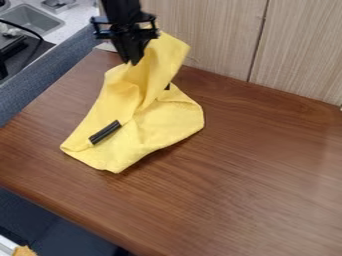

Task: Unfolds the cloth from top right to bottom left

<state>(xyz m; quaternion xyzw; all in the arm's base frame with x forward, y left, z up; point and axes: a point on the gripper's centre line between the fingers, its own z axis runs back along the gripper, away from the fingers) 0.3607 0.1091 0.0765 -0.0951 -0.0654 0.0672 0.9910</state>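
Camera view: the unfolding looks under way but unfinished. The lower part of the yellow cloth (pixel 150 125) is spread on the table (pixel 257 175), near its upper left corner, while the upper part stands raised in loose folds close to the wooden panel (pixel 214 37) along the back edge. A short black bar (pixel 105 132) lies across the cloth near its lower left side, and a small dark piece (pixel 167 86) shows at its right, by the raised part. What seems left is to bring the lifted portion over towards the bottom left, lay it down and let the creases open out.

The gripper (pixel 135 62) hangs over the table's upper left corner, its fingers pointing down and apparently pinched together on the raised fabric. From there the cloth rises behind and to the image right of the fingertips, and the rest slopes down below them onto the tabletop.
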